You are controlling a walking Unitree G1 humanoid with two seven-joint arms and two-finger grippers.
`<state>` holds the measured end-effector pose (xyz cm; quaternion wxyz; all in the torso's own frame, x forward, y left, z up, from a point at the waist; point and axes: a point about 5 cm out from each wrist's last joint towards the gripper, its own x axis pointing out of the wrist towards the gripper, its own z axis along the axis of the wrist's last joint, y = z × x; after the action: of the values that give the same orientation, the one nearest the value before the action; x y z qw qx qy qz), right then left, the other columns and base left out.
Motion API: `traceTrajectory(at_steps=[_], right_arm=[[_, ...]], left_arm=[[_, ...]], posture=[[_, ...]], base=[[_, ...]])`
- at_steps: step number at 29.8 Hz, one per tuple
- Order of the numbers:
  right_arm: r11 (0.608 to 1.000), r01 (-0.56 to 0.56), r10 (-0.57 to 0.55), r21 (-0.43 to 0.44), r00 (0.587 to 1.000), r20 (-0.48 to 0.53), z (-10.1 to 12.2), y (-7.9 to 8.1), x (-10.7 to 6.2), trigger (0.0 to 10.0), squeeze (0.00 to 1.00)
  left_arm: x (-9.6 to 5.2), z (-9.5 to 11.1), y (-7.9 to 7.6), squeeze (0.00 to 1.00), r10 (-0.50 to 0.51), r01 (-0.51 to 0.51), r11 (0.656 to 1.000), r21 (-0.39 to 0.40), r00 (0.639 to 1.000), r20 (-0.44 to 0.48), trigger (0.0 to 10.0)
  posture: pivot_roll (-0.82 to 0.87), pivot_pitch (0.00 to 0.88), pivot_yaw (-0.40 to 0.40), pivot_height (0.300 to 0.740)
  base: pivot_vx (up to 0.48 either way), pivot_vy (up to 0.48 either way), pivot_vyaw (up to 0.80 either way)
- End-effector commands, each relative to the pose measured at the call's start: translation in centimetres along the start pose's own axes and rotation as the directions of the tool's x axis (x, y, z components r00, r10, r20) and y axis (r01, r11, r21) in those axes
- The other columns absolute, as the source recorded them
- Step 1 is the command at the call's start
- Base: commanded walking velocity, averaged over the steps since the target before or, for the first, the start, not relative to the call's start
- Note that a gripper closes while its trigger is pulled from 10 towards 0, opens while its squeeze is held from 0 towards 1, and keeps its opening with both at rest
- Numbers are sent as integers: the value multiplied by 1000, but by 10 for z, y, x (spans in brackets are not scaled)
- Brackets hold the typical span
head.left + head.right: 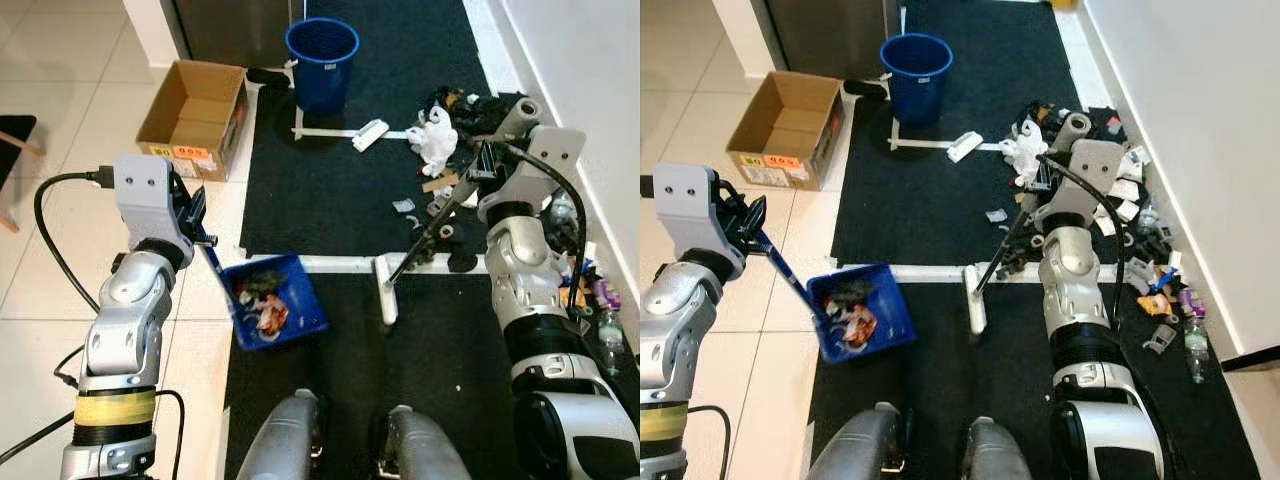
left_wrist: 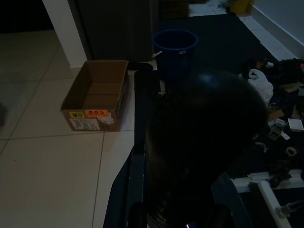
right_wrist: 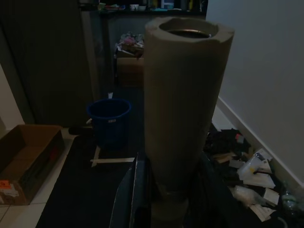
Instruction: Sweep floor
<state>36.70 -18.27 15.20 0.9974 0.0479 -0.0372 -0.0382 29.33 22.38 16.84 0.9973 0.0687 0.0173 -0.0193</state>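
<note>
My left gripper point(image 1: 197, 228) is shut on the long handle of a blue dustpan point(image 1: 290, 295), which rests on the edge of the black mat point(image 1: 320, 200) with scraps of litter inside. My right gripper point(image 1: 484, 166) is shut on the broom handle point(image 1: 430, 235), whose beige grip end point(image 3: 183, 95) pokes up past the fingers. The white broom head point(image 1: 385, 292) lies on the mat just right of the dustpan. A pile of litter point(image 1: 452, 130), with a white bag, paper and dark bits, lies on the mat near the right wall.
A blue bucket point(image 1: 322, 62) stands at the far end of the mat, with an open cardboard box point(image 1: 195, 118) on the tiles to its left. More litter and bottles point(image 1: 1170, 290) line the white wall on the right. White tape strips point(image 1: 330, 263) cross the mat.
</note>
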Motion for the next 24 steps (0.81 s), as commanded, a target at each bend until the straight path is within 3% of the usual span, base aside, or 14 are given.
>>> traceTrajectory(at_steps=[1, 11, 24], right_arm=[[1000, 30, -30, 3, 999, 39, 6, -9, -1, 10000, 0], [1000, 28, -28, 2, 999, 37, 6, -9, -1, 10000, 0], [1000, 24, -24, 1, 999, 35, 5, -8, -2, 10000, 0]], left_arm=[[1, 8, -4, 0, -29, 29, 1000, 9, 999, 36, 10000], [0, 7, -4, 0, -26, 26, 1000, 10, 999, 31, 10000], [0, 6, -1, 0, -11, 11, 1000, -7, 999, 34, 10000]], posture=[[16, 175, -13, 740], [16, 176, -14, 740], [16, 181, -15, 740]], base=[[0, -420, 0], [218, -411, 0], [0, 0, 0]])
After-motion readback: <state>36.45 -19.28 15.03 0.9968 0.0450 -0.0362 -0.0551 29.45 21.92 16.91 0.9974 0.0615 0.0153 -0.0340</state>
